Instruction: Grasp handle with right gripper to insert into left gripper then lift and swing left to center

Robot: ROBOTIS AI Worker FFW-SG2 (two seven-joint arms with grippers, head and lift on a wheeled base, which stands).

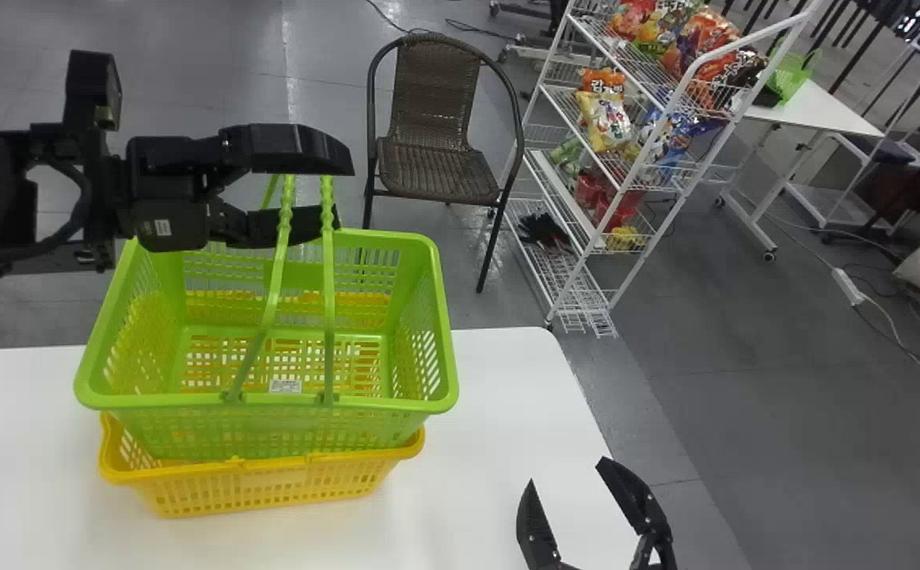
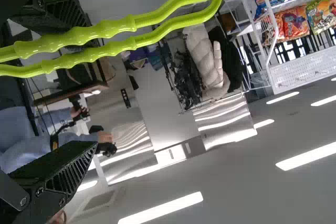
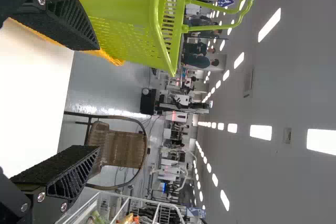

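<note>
Handles (image 1: 328, 301), twin bars of green basket (image 1: 385, 402); pos. upper left of the head view, rising from the near rim to the left gripper (image 1: 345, 194). Edges: far edge of white table (image 1: 492, 443) runs behind the baskets at mid-height; right edge slants from just right of centre to the lower right; table surface extends btwn. the baskets and the right gripper (image 1: 568, 472), which sits at bottom, right of centre, well apart from the handles. Grey floor (image 1: 705, 317) spans the right side, beyond the table edge; woven chair (image 1: 448, 166) at upper centre, behind the basket; wire rack (image 1: 620, 196) w/ snack packs (image 1: 606, 119) at upper right.

Rel. pos.: handles pass btwn. the fingers (image 2: 73, 169) of the left gripper, nearer one finger than the other; contact w/ either cannot be confirmed. Left gripper state: fingers wide apart, no clamp on the handles; right gripper state: fingers wide apart, nothing held. Green basket sits in yellow basket (image 1: 262, 467), its rim higher.

Mat'ls/shapes: handles smooth, glossy, lime green; grip sections wavy w/ rounded bumps, lower lengths straight; basket walls perforated w/ narrow slots, corners rounded, rim rolled; yellow basket likewise slotted; gripper fingers matte black, tapered, w/ diagonal ribs on the side faces; chair seat & back woven brown, frame curved; rack of white wire.
</note>
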